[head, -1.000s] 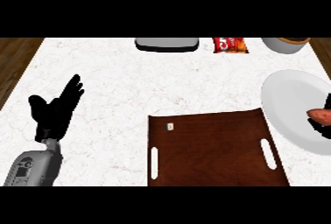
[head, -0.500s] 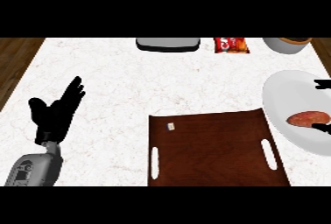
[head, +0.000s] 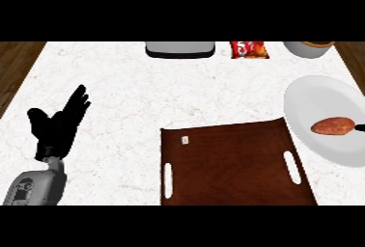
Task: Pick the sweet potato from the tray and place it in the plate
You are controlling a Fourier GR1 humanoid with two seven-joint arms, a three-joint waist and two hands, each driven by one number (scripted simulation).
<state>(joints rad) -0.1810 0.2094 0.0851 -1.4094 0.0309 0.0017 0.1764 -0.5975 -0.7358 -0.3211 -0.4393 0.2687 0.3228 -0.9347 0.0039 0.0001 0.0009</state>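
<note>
Orange sweet potato [head: 332, 127] lies on white plate [head: 318, 96]; left hand [head: 57, 126] spread, holding nothing (red packet [head: 249, 49] lettering unreadable).

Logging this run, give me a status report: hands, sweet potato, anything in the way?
Left hand open, resting at left. Right hand only a sliver at right edge. Sweet potato lies on plate, off tray. Nothing blocking.

The left hand [head: 55, 128] rests open, fingers up; the right hand [head: 360, 128] barely shows.

White marbled counter [head: 178, 91] carries a dark brown rectangular tray [head: 231, 169], white round plate [head: 321, 99], grey box [head: 179, 49], red snack packet [head: 249, 49] and grey bowl [head: 308, 49]
</note>
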